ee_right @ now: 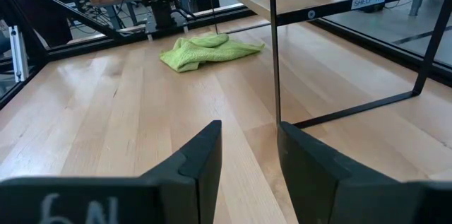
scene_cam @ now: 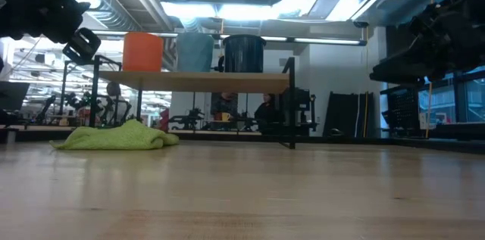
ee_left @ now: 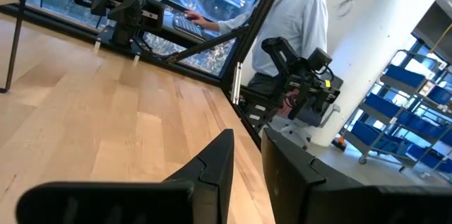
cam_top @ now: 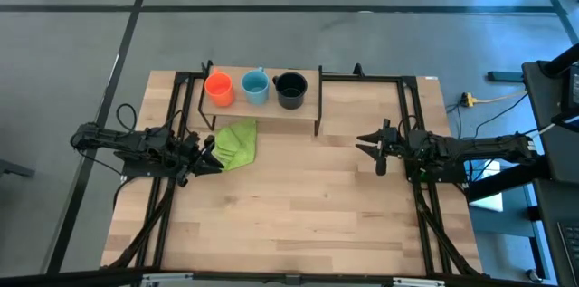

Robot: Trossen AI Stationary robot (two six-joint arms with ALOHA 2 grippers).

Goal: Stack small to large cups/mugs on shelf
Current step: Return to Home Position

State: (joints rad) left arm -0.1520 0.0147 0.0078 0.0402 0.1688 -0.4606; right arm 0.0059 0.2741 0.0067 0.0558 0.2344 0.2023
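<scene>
Three mugs stand side by side on the shelf (cam_top: pixel 271 117) at the table's far side: orange (cam_top: pixel 218 88) on the left, light blue (cam_top: pixel 255 86) in the middle, black (cam_top: pixel 289 90) on the right. Each rests on its base; none is inside another. The low view shows them on the raised board (scene_cam: pixel 197 81): orange (scene_cam: pixel 142 51), blue (scene_cam: pixel 195 51), black (scene_cam: pixel 243 53). My left gripper (cam_top: pixel 215 156) is open and empty, raised above the table beside the green cloth. My right gripper (cam_top: pixel 366 147) is open and empty above the table's right part, pointing left.
A crumpled green cloth (cam_top: pixel 237 142) lies on the table in front of the shelf's left end. The shelf's thin black legs (ee_right: pixel 275 61) stand between my right gripper and the cloth. Black frame rails (cam_top: pixel 412 124) run along both table sides. A person (ee_left: pixel 296 19) stands beyond the table.
</scene>
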